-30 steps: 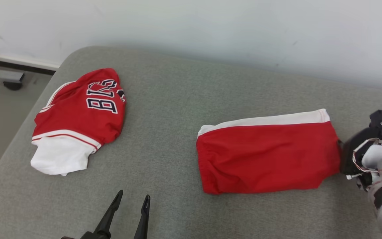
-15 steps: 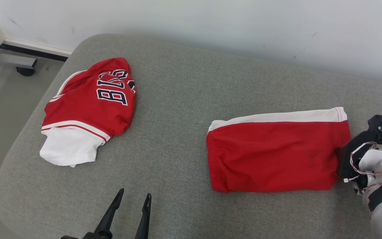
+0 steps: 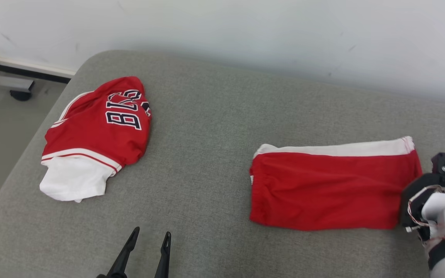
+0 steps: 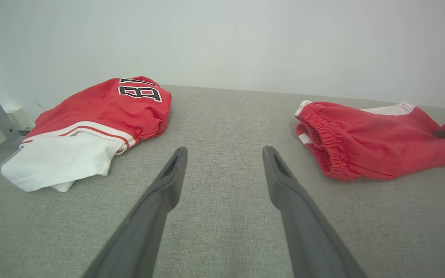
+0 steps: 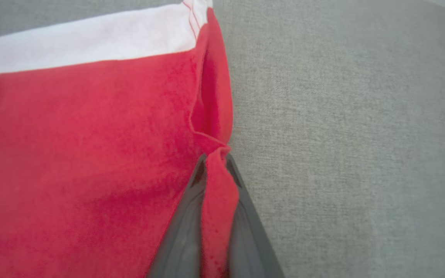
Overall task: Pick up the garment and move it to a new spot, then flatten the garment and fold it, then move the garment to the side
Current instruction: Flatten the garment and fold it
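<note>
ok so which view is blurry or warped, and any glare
Right wrist view: soft up close, the folded red shorts with a white band and the right gripper look blurred. Left wrist view: wide-angle stretch splays the left gripper. Head view: even light on the grey fabric cushion, no glare.

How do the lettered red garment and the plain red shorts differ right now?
The lettered garment lies bunched, white cloth sticking out; the shorts lie flat with a white band. The right tool pinches the shorts' edge; the lettered garment is untouched. Both are red, on the grey cushion.
</note>
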Robot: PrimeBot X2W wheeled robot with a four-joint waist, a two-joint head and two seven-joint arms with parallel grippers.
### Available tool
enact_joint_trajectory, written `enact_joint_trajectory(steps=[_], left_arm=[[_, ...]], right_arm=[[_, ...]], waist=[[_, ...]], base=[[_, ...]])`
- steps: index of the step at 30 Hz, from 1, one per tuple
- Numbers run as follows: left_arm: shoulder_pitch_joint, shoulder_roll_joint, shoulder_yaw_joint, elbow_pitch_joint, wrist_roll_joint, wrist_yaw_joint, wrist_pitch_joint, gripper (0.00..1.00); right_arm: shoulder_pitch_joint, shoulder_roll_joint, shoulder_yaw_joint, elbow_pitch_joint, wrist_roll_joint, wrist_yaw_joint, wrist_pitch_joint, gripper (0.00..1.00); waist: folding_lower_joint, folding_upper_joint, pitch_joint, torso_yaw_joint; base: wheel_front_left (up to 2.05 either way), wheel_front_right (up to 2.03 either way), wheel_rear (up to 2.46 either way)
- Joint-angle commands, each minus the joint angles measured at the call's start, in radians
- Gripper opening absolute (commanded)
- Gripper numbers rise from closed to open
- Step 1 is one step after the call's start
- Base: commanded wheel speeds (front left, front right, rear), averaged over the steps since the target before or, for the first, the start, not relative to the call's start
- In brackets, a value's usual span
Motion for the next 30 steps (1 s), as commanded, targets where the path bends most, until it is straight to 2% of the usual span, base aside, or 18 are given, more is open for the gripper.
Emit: enact_joint_trajectory(steps=[1, 10, 14, 17, 21, 30], left_arm=[[0.016, -0.003, 0.001, 0.001, -0.003, -0.005, -0.002, 1.0], [0.046, -0.024, 0.014, 0.02, -0.019, 0.0, -0.002, 1.0], [0.058, -0.035, 0.01, 0.037, -0.023, -0.003, -0.002, 1.0], [0.061, -0.035, 0.011, 0.046, -0.027, -0.006, -0.002, 1.0], [0.059, -0.034, 0.015, 0.056, -0.032, -0.012, -0.002, 1.0], [0.063, -0.039, 0.018, 0.071, -0.038, -0.022, -0.002, 1.0]], right_arm=[[0.028, 0.0, -0.01, -0.009, -0.013, -0.004, -0.005, 0.0], [0.149, -0.005, -0.114, -0.237, -0.193, -0.004, -0.126, 0.0], [0.186, 0.012, -0.157, -0.28, -0.267, -0.003, -0.141, 0.0], [0.175, 0.022, -0.16, -0.249, -0.27, -0.003, -0.16, 0.0], [0.125, 0.04, -0.104, -0.158, -0.242, -0.003, -0.217, 0.0], [0.018, 0.168, 0.042, -0.002, -0.218, -0.003, -0.282, 0.0]], waist=[[-0.0001, -0.0001, -0.022, -0.021], [-0.0001, -0.0001, -0.081, -0.093], [-0.0001, -0.0001, -0.105, -0.104], [-0.0001, -0.0001, -0.119, -0.107], [-0.0001, -0.0001, -0.133, -0.11], [-0.0001, -0.0001, -0.158, -0.09]], base=[[0.0, 0.0, 0.0], [0.0, 0.0, 0.0], [0.0, 0.0, 0.0], [0.0, 0.0, 0.0], [0.0, 0.0, 0.0], [0.0, 0.0, 0.0]])
